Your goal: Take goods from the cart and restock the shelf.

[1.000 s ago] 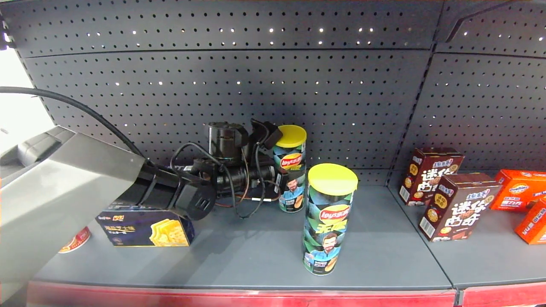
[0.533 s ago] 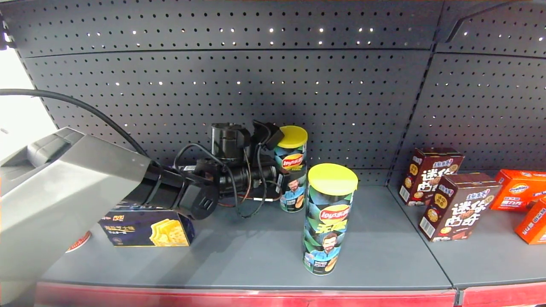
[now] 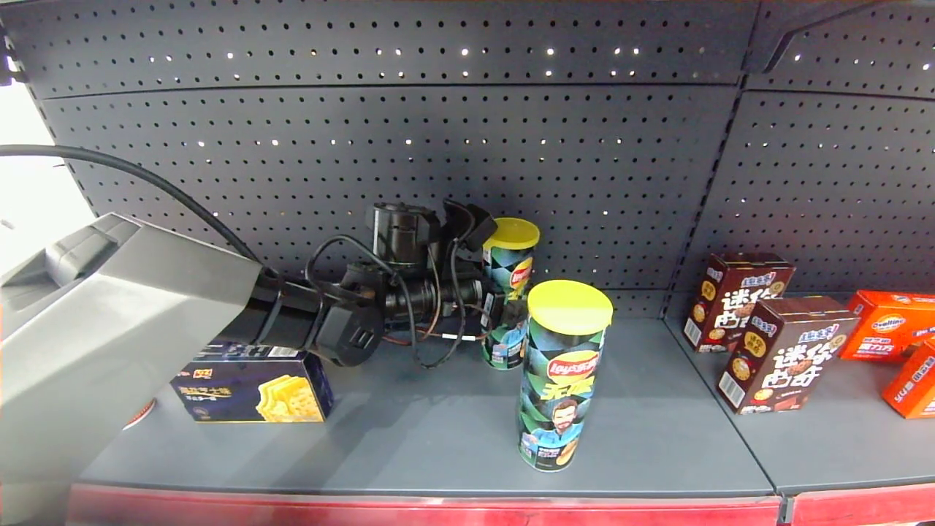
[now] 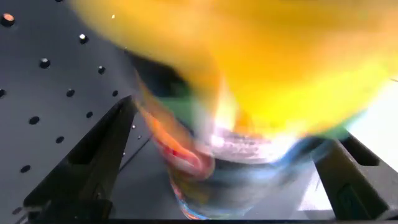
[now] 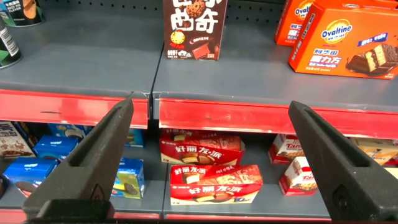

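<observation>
Carefully draw back from the can after letting go

Right now the left pincer is open around a can with a yellow lid, about halfway up its side, at the back of the shelf. The can leans a little, and I cannot tell whether its base is flat on the shelf. Judged from that, the step in hand is letting go of it and drawing back. Keep the fingers parted and draw straight back along the arm's own line.

The risk sits just beside the pincer, on its right and nearer the front: a second can, tall and narrow, likely to topple from a light knock. Under the arm, behind the pincer, lies a blue box. Well off to the pincer's right stand two brown boxes, and beyond them orange boxes. Close behind the released can rises the pegboard, so there is little room to push deeper.

The right pincer hangs apart and empty, low before the shelf's red strip.
</observation>
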